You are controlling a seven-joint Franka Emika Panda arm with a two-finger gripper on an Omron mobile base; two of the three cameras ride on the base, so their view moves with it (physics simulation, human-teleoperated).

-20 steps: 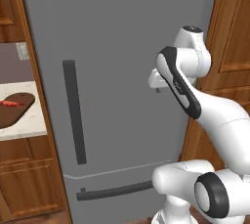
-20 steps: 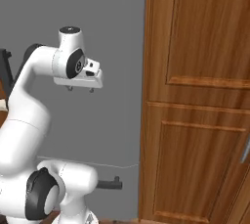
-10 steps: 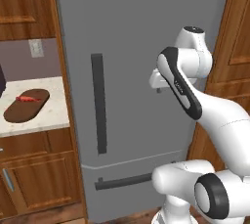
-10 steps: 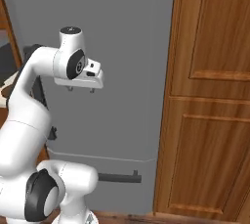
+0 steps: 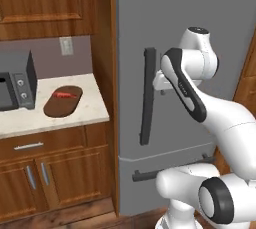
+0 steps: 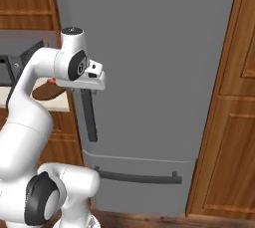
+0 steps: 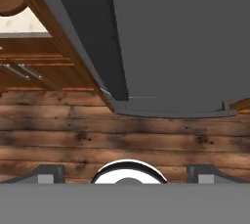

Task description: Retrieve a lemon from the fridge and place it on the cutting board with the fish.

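Note:
The grey fridge (image 5: 200, 18) stands shut, with a dark vertical handle (image 5: 146, 95) and a horizontal bar handle (image 5: 170, 169) lower down. The lemon is hidden behind its door. On the counter to the left lies the dark brown oval cutting board (image 5: 62, 103) with the small red-orange fish (image 5: 62, 94) on it. My gripper (image 5: 161, 82) hangs in front of the fridge door near the vertical handle, pointing down. In the hand view its fingertips (image 7: 49, 173) stand wide apart over the floor, so the gripper (image 7: 126, 175) is open and holds nothing.
A dark microwave (image 5: 15, 85) stands left of the board on the pale counter (image 5: 75, 119). Wooden cabinets (image 5: 50, 168) sit below and above the counter. A tall wooden cabinet (image 6: 224, 122) flanks the fridge on the right. The floor (image 7: 122, 135) is wooden planks.
The whole picture has shifted as the base drove left: fridge and counter slid right in the left base view. The arm has kept its pose and the gripper stays open.

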